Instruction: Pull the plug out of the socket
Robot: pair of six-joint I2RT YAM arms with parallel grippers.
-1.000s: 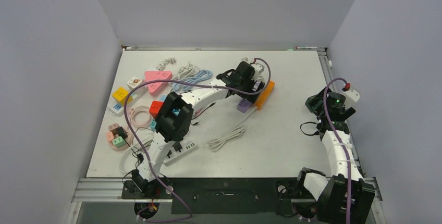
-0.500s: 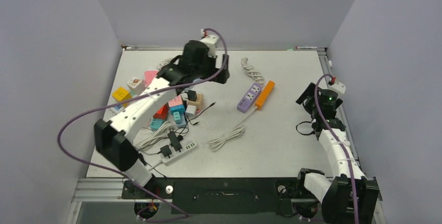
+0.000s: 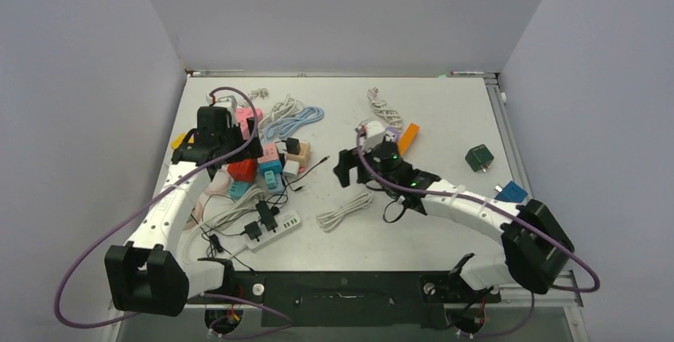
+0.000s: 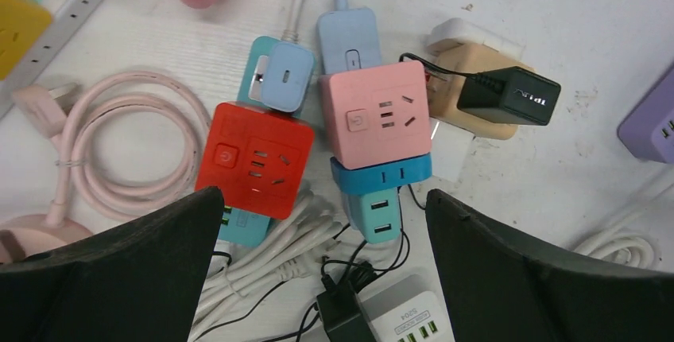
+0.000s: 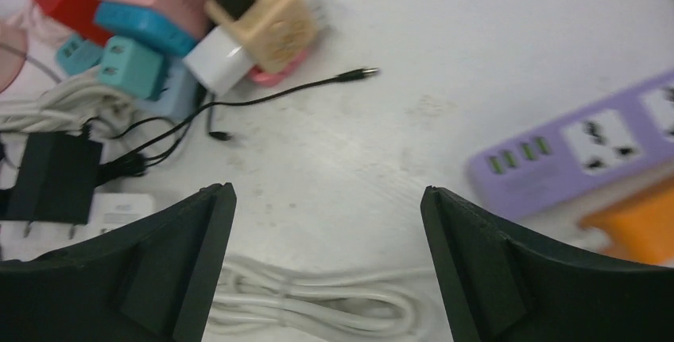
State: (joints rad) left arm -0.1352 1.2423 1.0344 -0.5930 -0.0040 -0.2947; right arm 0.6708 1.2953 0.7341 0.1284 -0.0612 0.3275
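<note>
**Both arms have swung over since half a second ago: the left back from the far middle to the pile of cube sockets, the right in from the table's right edge to mid-table.**

The left gripper (image 4: 322,199) hangs spread and empty over the pile. The right gripper (image 5: 326,192) is also spread wide, holding nothing, over bare table between the purple strip (image 5: 588,151) and the pile. The likeliest target looks to be a black adapter, a blocky matte plug seated in the white strip on the pile's near side. This reads as the approach, with nothing gripped yet. Next, the right gripper probably needs to pinch the adapter's sides. Other black plugs sit in the white strip (image 3: 274,227) and the beige cube, so the choice is uncertain.
</note>
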